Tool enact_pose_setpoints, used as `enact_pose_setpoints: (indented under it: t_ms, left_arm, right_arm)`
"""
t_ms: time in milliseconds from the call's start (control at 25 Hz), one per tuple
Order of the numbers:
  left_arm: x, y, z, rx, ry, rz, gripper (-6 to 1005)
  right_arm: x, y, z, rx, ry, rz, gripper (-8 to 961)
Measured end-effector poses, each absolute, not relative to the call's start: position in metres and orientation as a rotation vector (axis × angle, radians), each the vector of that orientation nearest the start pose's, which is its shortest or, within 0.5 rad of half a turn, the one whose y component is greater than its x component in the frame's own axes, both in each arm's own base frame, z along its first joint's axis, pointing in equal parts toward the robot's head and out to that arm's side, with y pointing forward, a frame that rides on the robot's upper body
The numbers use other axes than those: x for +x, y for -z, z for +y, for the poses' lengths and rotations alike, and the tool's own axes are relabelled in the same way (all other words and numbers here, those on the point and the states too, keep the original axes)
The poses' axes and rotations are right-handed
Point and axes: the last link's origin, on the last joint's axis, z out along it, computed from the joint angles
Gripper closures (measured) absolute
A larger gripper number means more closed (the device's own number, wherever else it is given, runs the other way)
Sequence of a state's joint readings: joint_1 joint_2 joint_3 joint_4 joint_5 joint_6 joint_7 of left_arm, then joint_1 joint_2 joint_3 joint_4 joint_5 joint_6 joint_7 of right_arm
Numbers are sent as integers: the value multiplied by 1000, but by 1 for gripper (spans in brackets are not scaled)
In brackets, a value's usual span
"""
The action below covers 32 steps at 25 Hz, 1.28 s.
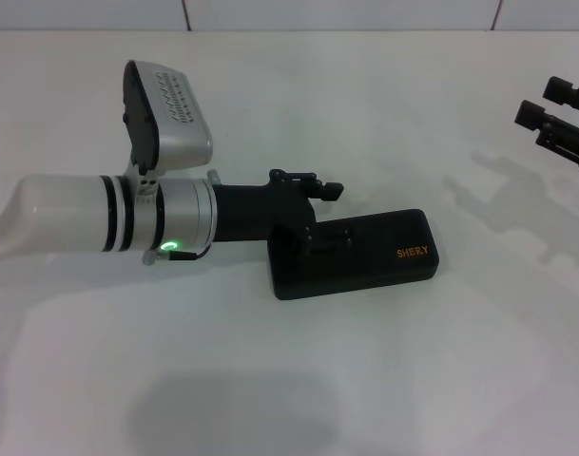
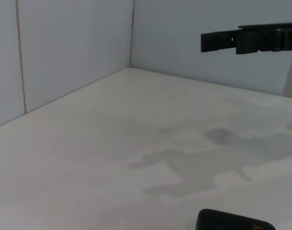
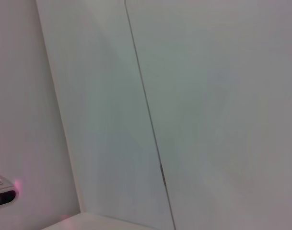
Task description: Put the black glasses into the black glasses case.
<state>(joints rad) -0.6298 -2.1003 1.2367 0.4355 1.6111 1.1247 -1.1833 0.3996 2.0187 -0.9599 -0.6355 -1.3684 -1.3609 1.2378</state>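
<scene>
My left pincer (image 1: 313, 214) reaches across the worktop (image 1: 384, 114) and sits right over the near end of the case (image 1: 365, 255), which lies shut, flat, its long axis running left to right away from my wrist, lettered end farthest from me. The pincer is partly spread; one of its tips merges with the black lid. The glasses are nowhere in sight, so I judge they are likely inside already, though I cannot confirm that. My right pincer (image 1: 555, 119) hangs well apart at the far right, spread. The left arm is clearly the nearer one.
</scene>
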Motion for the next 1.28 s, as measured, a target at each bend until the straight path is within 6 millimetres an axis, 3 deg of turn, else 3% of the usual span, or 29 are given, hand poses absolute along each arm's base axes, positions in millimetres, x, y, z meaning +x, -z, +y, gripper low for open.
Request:
enact_pose_setpoints:
  t_ms: [120,200,360,520,600,680,760,840,920,1280]
  left_arm:
    - [-228,88,348,-2776,557,-418,320]
    - [-220,78,345,-2754,697,-393,319]
    - [-211,29,320,-2727,1058,-170,316]
    - [-235,-24,290,-2656,1203,-15,314]
    - [-245,-36,281,-2621,1224,-4,313]
    - [-256,-40,268,-2601,1216,14,312]
    - [-256,-40,268,-2601,1216,14,311]
    - [-274,-39,245,-2530,1186,30,310]
    - [-278,-38,240,-2520,1177,18,309]
    - [-279,-34,238,-2559,1157,22,309]
  right_arm:
    - [266,-33,345,-2351,-957,534,305]
    - [260,-28,343,-2402,-957,505,293]
    - [235,-15,328,-2597,-1013,302,270]
    - [217,1,311,-2700,-1080,76,246]
    - [211,13,306,-2757,-1074,11,235]
    - [206,24,304,-2804,-1068,-32,223]
    - [202,31,305,-2816,-1087,-57,187]
    - [197,37,308,-2789,-1143,-55,128]
    - [196,37,309,-2733,-1189,-46,68]
    - [197,40,308,-2708,-1197,-71,68]
